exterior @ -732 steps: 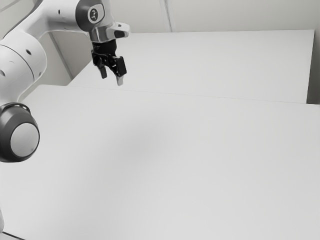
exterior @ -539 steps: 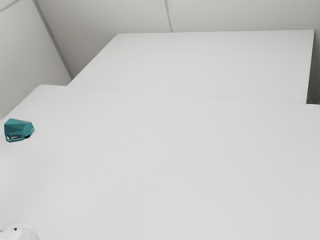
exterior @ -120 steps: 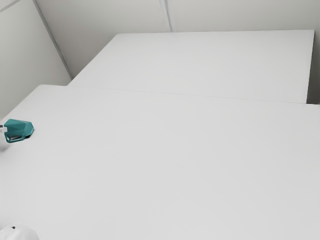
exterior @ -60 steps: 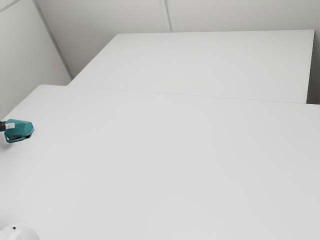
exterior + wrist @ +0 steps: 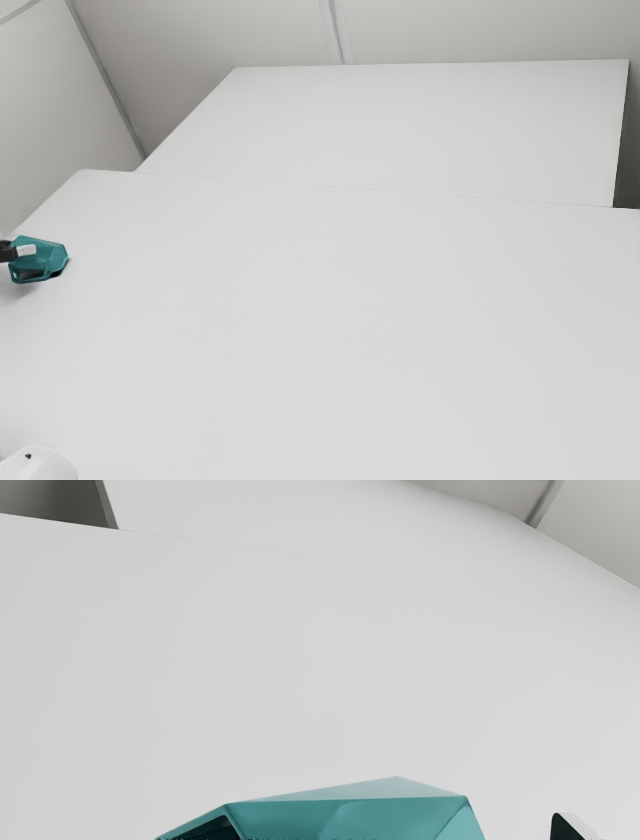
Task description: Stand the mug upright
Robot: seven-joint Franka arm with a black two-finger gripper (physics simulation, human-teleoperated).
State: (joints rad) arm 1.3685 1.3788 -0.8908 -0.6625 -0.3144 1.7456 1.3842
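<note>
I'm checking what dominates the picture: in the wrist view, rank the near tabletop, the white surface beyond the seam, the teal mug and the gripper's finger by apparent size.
Largest to smallest:
near tabletop
white surface beyond the seam
teal mug, partly cut off
gripper's finger, also cut off

At the exterior view's left edge, the end effector (image 5: pixel 14 252) lies nearly level, dark with a pale tip, and points toward the exterior view's right. Its fingers are parted; the wrist view has one black-and-pale fingertip (image 5: pixel 575 829) at the bottom edge. The arm (image 5: pixel 38 470) shows a smooth, rounded white section in the exterior view's lower left corner.
</note>
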